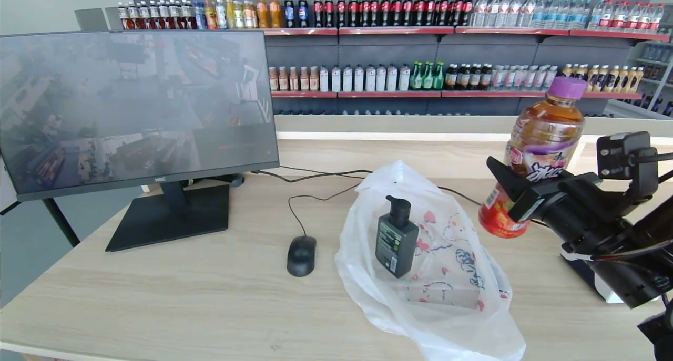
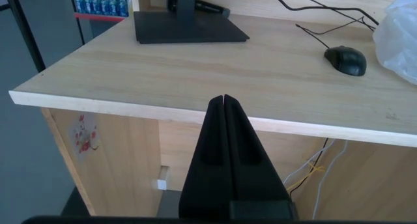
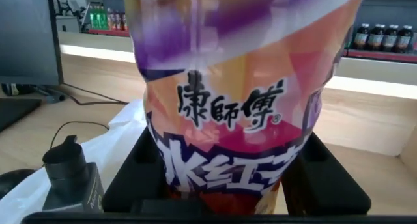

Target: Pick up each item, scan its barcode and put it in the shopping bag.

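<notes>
My right gripper (image 1: 518, 190) is shut on a tea bottle (image 1: 536, 151) with a purple cap, held tilted in the air to the right of the shopping bag (image 1: 436, 266). In the right wrist view the tea bottle (image 3: 234, 100) stands close up between the black fingers (image 3: 133, 168). The white printed shopping bag lies open on the wooden counter, and a dark pump bottle (image 1: 396, 237) stands in it; that pump bottle (image 3: 68, 178) also shows beside the held bottle. My left gripper (image 2: 223, 103) is shut and hangs below and in front of the counter edge (image 2: 195, 110), holding nothing.
A monitor (image 1: 136, 109) on a black stand (image 1: 171, 216) occupies the counter's left. A wired black mouse (image 1: 301, 255) lies left of the bag, its cable (image 1: 315, 195) trailing back. A raised ledge (image 1: 431, 124) and drink shelves (image 1: 447, 32) lie behind. A white box (image 1: 604, 290) sits under the right arm.
</notes>
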Robot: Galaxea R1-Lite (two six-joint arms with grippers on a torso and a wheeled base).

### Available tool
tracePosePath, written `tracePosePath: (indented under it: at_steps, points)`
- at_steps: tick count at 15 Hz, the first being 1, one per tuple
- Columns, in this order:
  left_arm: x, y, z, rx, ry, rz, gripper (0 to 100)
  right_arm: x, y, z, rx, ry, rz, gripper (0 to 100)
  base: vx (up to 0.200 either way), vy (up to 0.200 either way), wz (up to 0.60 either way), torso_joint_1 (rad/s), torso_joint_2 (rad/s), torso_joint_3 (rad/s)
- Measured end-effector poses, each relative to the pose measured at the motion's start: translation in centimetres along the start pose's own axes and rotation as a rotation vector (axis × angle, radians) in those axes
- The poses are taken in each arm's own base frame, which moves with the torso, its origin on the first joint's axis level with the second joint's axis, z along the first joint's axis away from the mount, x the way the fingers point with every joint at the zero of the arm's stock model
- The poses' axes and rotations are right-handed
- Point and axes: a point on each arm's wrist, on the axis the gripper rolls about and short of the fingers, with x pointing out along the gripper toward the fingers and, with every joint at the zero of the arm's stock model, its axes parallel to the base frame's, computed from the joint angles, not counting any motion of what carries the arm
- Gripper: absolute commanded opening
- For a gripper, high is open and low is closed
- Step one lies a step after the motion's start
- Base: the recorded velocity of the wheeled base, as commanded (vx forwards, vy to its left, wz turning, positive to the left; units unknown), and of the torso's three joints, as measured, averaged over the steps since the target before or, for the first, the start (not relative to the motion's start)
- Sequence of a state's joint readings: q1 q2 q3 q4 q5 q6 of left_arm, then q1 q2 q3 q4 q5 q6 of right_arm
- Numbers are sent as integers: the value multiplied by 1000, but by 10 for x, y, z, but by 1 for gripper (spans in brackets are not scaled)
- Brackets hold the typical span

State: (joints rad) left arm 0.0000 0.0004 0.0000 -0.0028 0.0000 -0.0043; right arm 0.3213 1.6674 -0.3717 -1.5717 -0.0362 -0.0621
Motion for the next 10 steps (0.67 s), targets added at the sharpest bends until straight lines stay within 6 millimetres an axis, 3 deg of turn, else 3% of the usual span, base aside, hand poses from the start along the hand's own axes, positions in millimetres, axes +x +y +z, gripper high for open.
tracePosePath:
  at_steps: [5, 10]
  points:
    - [0, 0, 0, 0, 0, 0, 0, 20, 21, -16, 17, 30, 71, 0, 0, 0, 0, 0, 0, 0]
    - [0, 0, 0, 0, 0, 0, 0, 37, 29, -39, 28, 79, 86, 0, 0, 0, 0, 0, 0, 0]
